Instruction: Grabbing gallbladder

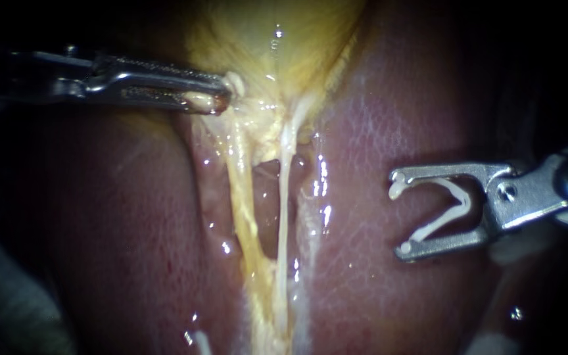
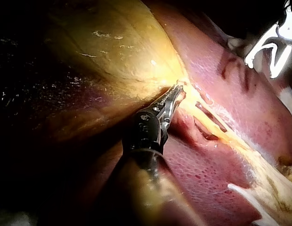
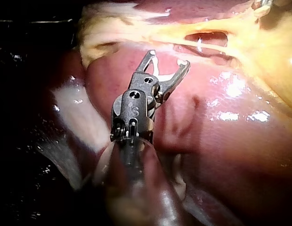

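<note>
The gallbladder (image 1: 277, 39), yellow and glistening, lies on the liver (image 1: 389, 112), in the cleft between the liver's two red masses. It narrows toward a pale, fatty neck.

My left instrument (image 1: 226, 94) grips that neck. Its jaws lie almost together, with a bit of pale gallbladder tissue pinched between them from both sides. In the left wrist view the same jaws (image 2: 176, 92) bite at the edge of the yellow gallbladder wall (image 2: 122, 52), just where it meets the red liver.

From the neck two thin strands run on along the cleft: a yellow tube (image 1: 241, 197) and, beside it, a white tube (image 1: 284, 197). They stand apart over part of their length, with a dark window (image 1: 267, 197) of deeper tissue between them. Farther on they come together.

My right instrument (image 1: 399, 215) hangs over the liver mass on the white tube's side, well apart from both tubes and from the gallbladder. Its jaws are spread wide, and a white clip (image 1: 463, 197) sits folded between them, with one leg along each jaw. Both jaws touch the clip. In the right wrist view the jaws (image 3: 169, 59) point toward the tubes and the window, with red liver under them.
</note>
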### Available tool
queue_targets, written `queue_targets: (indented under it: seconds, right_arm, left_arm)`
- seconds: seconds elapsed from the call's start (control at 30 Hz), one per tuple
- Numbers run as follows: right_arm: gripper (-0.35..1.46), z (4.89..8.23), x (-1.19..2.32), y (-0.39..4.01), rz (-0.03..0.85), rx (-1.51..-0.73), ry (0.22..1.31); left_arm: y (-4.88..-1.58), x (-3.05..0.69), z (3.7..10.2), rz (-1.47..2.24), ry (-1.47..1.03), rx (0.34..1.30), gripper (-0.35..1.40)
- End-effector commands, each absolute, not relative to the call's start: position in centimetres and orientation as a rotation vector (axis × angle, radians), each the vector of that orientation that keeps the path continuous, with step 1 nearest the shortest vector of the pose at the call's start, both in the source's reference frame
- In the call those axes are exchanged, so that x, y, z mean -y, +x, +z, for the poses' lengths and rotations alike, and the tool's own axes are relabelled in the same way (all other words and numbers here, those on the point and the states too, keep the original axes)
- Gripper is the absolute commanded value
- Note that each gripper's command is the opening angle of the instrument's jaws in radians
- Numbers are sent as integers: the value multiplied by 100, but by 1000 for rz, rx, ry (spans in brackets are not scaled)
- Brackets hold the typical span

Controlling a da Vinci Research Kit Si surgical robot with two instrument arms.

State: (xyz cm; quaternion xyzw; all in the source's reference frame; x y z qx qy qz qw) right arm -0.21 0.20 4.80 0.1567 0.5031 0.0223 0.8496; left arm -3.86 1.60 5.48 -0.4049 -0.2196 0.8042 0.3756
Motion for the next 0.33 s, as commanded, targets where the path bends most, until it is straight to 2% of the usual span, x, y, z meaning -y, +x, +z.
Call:
queue_targets:
  seconds: [0.03,0.33]
  right_arm:
    - [48,480,-20,-21,47,-1060,330]
    - [48,481,-21,-21,47,-1059,330]
  left_arm:
    - [-386,-159,547,2058,-1036,560,-35]
    - [-388,-159,549,2057,-1035,558,-35]
